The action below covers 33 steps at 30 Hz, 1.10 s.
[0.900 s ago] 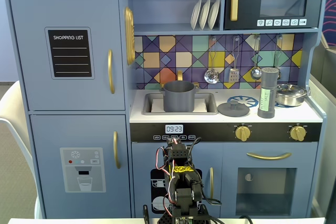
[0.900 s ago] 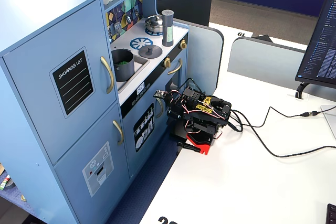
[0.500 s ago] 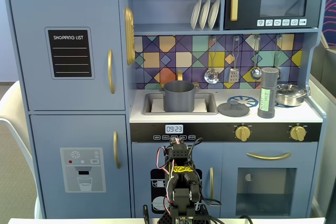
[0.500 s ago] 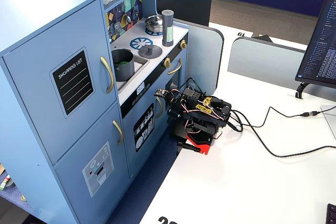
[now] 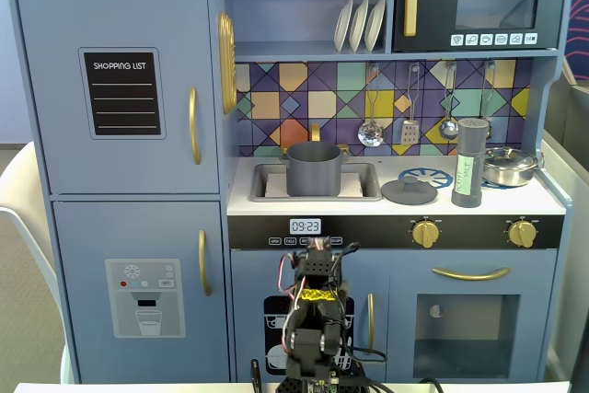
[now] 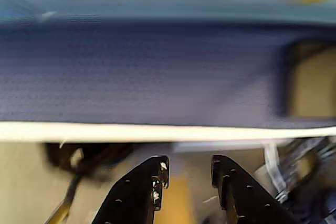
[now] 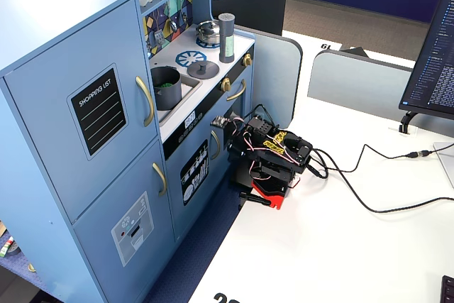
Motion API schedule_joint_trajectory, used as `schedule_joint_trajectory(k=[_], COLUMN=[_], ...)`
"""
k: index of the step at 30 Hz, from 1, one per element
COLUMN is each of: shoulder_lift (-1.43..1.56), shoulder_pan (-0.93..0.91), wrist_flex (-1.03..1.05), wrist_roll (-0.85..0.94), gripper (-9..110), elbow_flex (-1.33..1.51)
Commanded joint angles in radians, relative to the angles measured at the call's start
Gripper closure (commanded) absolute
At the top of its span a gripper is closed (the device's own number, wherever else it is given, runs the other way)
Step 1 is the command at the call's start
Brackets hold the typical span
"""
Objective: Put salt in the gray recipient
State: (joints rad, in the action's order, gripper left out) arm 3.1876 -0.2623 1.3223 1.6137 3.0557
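The salt, a tall dark-gray shaker with a pale green label, stands upright on the right of the toy kitchen's counter; it also shows in a fixed view. The gray recipient, a matte dark-gray pot, sits in the sink and shows in a fixed view. My arm is folded low on the white table in front of the kitchen, far below both. In the wrist view my gripper points at the table edge, its black jaws a little apart and empty.
A flat gray lid with a knob lies between sink and shaker. A shiny steel pan stands at the counter's right end. Cables trail across the white table. A monitor stands at the right.
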Motion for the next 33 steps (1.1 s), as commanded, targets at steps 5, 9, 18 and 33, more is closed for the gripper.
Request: schedule_joint_trajectory(k=[5,9,18,33], shoulder_lift=[-0.319,-0.517,-0.736,-1.104], shoulder_pan=[-0.416,-0.575,-0.729,-0.739], wrist_flex=[-0.066,-0.14,-0.824,-1.457], wrist_roll=[-0.008,-0.008,-0.153,-0.166], gripper=[101,97,52,36], elbow_flex=[-0.552,-0.824,-0.957,-1.003])
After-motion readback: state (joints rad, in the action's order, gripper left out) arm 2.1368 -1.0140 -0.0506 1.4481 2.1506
